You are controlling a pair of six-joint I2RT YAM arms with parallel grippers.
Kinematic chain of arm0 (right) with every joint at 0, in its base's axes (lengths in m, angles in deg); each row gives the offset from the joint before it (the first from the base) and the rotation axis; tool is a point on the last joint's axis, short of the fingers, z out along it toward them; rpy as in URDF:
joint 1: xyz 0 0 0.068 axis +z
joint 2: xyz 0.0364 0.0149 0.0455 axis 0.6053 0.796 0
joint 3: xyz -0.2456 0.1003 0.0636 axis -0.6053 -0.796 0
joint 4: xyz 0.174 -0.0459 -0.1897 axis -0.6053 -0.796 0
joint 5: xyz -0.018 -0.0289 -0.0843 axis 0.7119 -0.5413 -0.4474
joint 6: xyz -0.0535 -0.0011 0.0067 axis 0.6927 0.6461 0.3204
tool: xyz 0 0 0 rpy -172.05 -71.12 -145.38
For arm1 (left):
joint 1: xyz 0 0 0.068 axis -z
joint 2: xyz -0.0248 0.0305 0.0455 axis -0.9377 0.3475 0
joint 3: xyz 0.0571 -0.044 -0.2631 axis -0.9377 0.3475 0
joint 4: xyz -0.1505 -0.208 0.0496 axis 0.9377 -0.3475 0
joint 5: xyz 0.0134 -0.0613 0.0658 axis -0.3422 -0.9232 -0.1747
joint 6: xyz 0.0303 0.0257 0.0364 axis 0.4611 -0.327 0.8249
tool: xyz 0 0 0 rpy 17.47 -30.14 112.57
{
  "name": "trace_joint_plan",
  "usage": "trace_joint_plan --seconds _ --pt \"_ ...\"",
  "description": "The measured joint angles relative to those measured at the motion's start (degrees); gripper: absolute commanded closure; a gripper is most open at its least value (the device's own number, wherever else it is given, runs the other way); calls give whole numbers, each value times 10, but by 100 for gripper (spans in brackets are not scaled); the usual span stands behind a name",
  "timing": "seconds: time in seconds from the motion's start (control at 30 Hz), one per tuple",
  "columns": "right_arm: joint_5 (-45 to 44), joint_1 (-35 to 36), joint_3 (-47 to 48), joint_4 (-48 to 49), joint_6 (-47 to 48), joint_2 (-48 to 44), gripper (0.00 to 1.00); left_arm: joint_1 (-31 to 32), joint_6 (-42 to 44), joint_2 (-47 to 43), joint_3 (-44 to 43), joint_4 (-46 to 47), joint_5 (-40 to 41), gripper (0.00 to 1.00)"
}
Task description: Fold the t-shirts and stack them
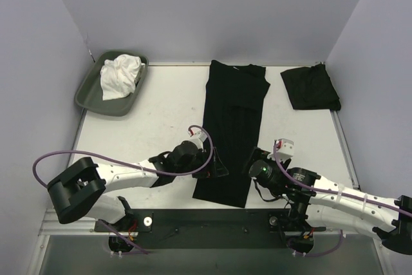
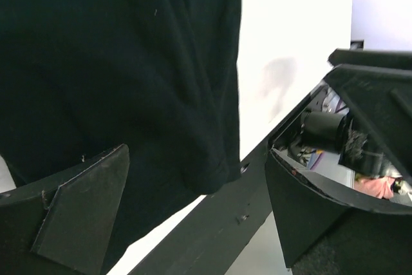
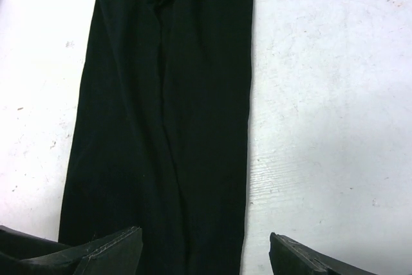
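One black t-shirt (image 1: 232,127) lies flat in the middle of the table, folded lengthwise into a long strip running from the back to the near edge. A second black t-shirt (image 1: 311,87) lies folded small at the back right. My left gripper (image 1: 219,164) is open at the left side of the strip's near end; in the left wrist view its near corner (image 2: 212,172) lies between the wide-apart fingers (image 2: 84,214). My right gripper (image 1: 252,161) is open at the strip's right side. There the strip's right edge (image 3: 248,159) runs between its fingers (image 3: 109,249), which hold nothing.
A grey-green tray (image 1: 87,91) with a crumpled white cloth (image 1: 120,76) stands at the back left. A black mounting rail (image 1: 212,220) runs along the table's near edge just below the strip's end. Grey walls close in the back and both sides.
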Motion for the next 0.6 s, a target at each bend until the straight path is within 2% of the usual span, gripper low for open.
trace_joint_plan --seconds 0.3,0.6 --pt "17 0 0 -7 5 4 21 17 -29 -9 103 80 5 4" --pt "38 -4 2 -14 22 23 21 90 -59 -26 134 116 45 4"
